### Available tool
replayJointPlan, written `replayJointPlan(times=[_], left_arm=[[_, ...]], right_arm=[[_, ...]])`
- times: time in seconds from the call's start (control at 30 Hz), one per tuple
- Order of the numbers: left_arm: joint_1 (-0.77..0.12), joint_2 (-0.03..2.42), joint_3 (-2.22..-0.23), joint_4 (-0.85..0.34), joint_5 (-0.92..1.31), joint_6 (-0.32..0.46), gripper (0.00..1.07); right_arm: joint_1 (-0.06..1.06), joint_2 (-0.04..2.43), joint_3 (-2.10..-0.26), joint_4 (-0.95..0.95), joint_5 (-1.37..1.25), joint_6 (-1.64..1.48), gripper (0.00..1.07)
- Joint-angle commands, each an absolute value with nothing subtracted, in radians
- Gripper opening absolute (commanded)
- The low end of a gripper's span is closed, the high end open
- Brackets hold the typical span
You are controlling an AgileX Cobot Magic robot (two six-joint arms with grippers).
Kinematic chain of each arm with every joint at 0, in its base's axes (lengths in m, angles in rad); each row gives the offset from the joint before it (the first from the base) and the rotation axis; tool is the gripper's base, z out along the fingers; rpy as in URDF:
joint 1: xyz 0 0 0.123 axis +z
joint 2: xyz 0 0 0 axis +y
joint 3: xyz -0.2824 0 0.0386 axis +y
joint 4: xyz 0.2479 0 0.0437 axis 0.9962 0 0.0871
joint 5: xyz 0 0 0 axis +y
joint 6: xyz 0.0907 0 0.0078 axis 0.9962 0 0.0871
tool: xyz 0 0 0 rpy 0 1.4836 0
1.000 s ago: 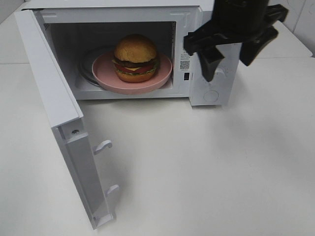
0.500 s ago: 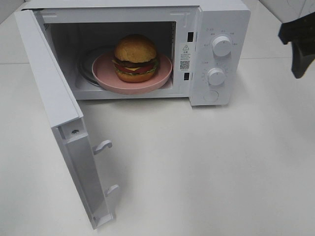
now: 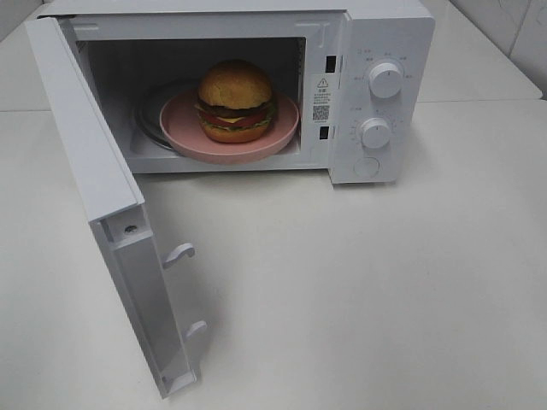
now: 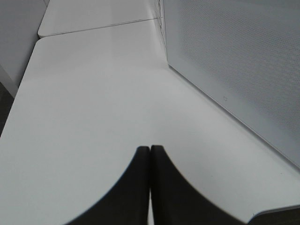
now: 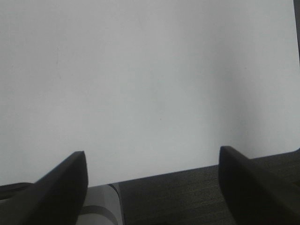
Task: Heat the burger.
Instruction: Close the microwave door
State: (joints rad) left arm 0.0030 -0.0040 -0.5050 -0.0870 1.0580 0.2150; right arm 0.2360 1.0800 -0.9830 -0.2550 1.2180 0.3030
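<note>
The burger (image 3: pixel 235 100), with a golden-brown bun, cheese, tomato and lettuce, sits on a round pink plate (image 3: pixel 184 132) inside the white microwave (image 3: pixel 385 34). The microwave door (image 3: pixel 94 188) stands wide open, swung out to the left. Neither gripper shows in the exterior high view. In the left wrist view my left gripper (image 4: pixel 150 149) is shut and empty over the white table, beside the outer face of the microwave door (image 4: pixel 243 61). In the right wrist view my right gripper (image 5: pixel 152 161) is open and empty over bare white table.
The microwave has two dials (image 3: pixel 386 79) (image 3: pixel 376 133) and a round button (image 3: pixel 367 167) on its right panel. The white table (image 3: pixel 359 290) spreads in front of and to the right of the microwave. A table edge and dark floor (image 5: pixel 187 197) show in the right wrist view.
My right gripper, in front of the microwave's control panel a second ago, has moved off to the right and out of the exterior high view. The burger, plate and door have not moved.
</note>
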Motion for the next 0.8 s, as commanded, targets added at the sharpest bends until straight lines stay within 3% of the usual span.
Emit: replayJointPlan(times=[0.03, 0.43, 0.8], left_arm=[[0.004, -0.024, -0.505, -0.102, 1.044, 0.215, 0.00], [0.004, -0.024, -0.505, -0.110, 1.044, 0.215, 0.00], [0.004, -0.024, -0.505, -0.117, 1.044, 0.215, 0.00]], right_arm=[[0.232, 0.980, -0.884, -0.260, 1.236, 0.322, 0.73], [0.232, 0.598, -0.603, -0.214, 1.165, 0.341, 0.62], [0.233, 0.220, -0.535, -0.091, 1.053, 0.138, 0.56]])
